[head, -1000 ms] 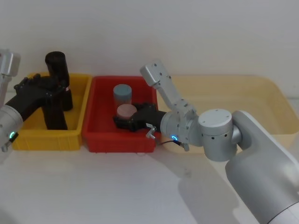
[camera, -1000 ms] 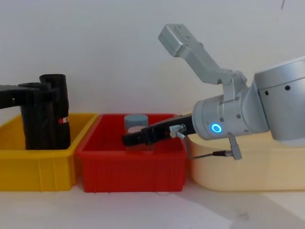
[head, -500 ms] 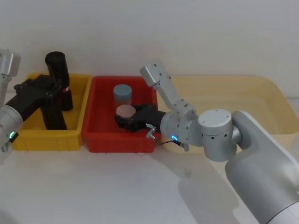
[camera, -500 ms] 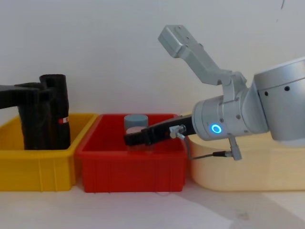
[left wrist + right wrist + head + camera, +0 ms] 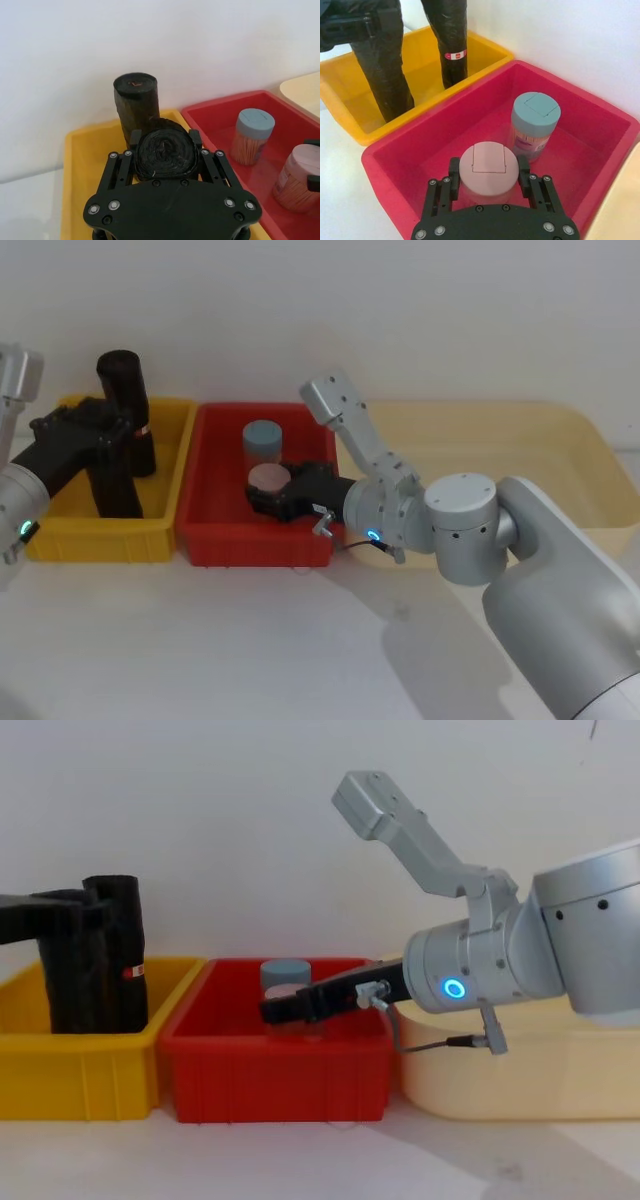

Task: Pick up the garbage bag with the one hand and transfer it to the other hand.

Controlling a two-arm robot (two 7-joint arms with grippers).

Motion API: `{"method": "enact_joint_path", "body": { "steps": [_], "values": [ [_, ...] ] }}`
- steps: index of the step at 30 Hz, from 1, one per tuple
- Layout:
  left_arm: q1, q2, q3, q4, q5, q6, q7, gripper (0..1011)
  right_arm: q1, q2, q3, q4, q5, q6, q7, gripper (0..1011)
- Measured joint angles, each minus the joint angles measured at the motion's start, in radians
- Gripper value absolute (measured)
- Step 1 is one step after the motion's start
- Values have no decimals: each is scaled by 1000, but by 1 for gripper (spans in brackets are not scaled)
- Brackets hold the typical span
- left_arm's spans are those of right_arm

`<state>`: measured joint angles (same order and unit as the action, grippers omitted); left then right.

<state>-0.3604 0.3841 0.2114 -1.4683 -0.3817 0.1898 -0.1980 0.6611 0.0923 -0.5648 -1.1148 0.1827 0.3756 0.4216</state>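
The garbage bag [image 5: 118, 485], a plain black roll, stands upright in the yellow bin [image 5: 100, 538]. My left gripper [image 5: 112, 430], on the green-ringed arm, is shut on the bag's upper part. In the left wrist view its fingers [image 5: 136, 137] press both sides of the bag [image 5: 165, 156]. My right gripper [image 5: 268, 490], on the blue-ringed arm, is closed in the red bin [image 5: 250, 540]. Its fingers grip a pink-lidded jar [image 5: 488, 167].
A second black roll with a red mark [image 5: 122, 390] stands just behind the bag in the yellow bin. A blue-lidded jar [image 5: 264, 440] stands behind the pink jar. A large cream tray [image 5: 560, 440] lies to the right of the red bin.
The right gripper has closed on the pink jar, which stayed put. The left gripper and the bag have hardly moved.
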Motion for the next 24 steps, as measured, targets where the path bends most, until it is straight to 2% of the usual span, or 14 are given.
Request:
{"method": "enact_joint_path", "body": {
  "steps": [11,16,17,24],
  "values": [
    [-23,-14,-24,-58,1,-1,19,532,-13,19,14,-85,3,-23,1,664],
    [-51,-24,-34,-103,-5,12,22,532,-20,45,31,-173,6,-28,-10,663],
    [-63,-28,-36,-116,-8,17,22,532,-20,45,31,-173,6,-28,-10,663],
    [-119,-47,-29,-156,-24,45,8,532,-39,98,68,-308,2,-11,-40,663]
  ]
}}
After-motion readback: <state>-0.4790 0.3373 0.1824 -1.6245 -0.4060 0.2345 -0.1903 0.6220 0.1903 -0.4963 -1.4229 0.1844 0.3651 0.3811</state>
